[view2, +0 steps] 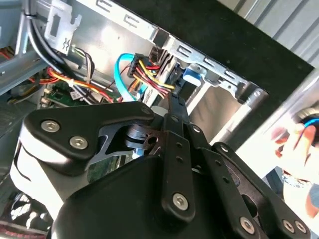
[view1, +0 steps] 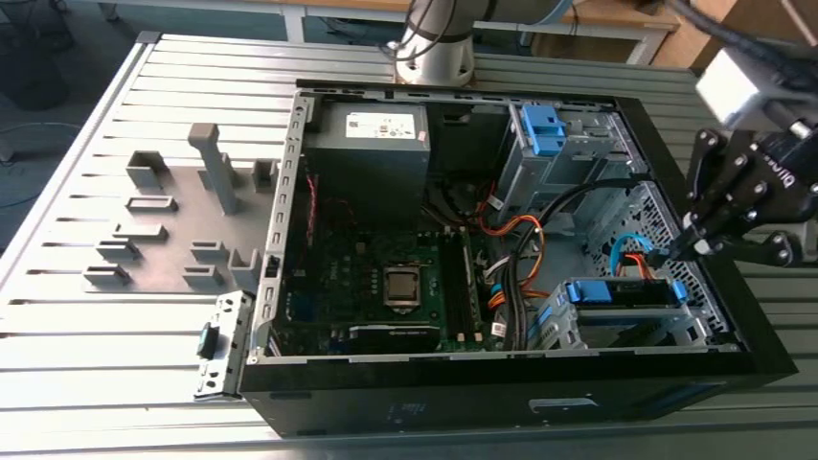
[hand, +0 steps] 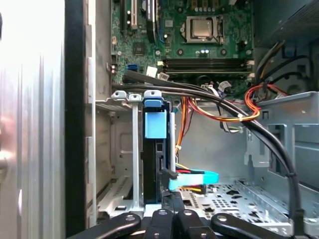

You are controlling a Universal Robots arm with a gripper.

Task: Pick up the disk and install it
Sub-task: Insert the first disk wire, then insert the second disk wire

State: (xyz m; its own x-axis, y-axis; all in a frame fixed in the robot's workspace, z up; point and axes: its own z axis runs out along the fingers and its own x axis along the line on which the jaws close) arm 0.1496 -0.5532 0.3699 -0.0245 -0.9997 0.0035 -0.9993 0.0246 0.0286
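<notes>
A: What is closest to the lens?

B: The gripper [hand: 172, 198]. In both wrist views its black jointed links with silver screws narrow to two slim fingers. The fingers are pressed together, with nothing visible between them.

A: Where is it working?

B: Inside an open black computer case [view1: 511, 407] that lies on its side on a ribbed metal desk [view1: 77, 316]. In the exterior view the arm reaches in from the exterior view's right. The gripper's tip is just beside a metal drive cage [view1: 691, 311] in the near corner of the case.

A: And the disk?

B: The disk [hand: 154, 130] stands on edge, seated in that cage between its metal rails. Its bright blue frame tab faces outward.

A: Is the gripper touching it?

B: I cannot tell. The tip is just beside a black plug with a flat blue cable [hand: 195, 178] at the disk's end. Red, yellow and orange cables [hand: 219, 113] are bunched close by.

A: What else is in the case?

B: A green motherboard [view1: 383, 278] covers part of the floor of the case. A grey box [view1: 371, 153] with a white sticker sits at the far side. A bare blue clip [view1: 543, 129] is in a bay near it.

A: And outside it?

B: Grey blocks [view1: 167, 206] stand on the desk at the exterior view's left.
</notes>
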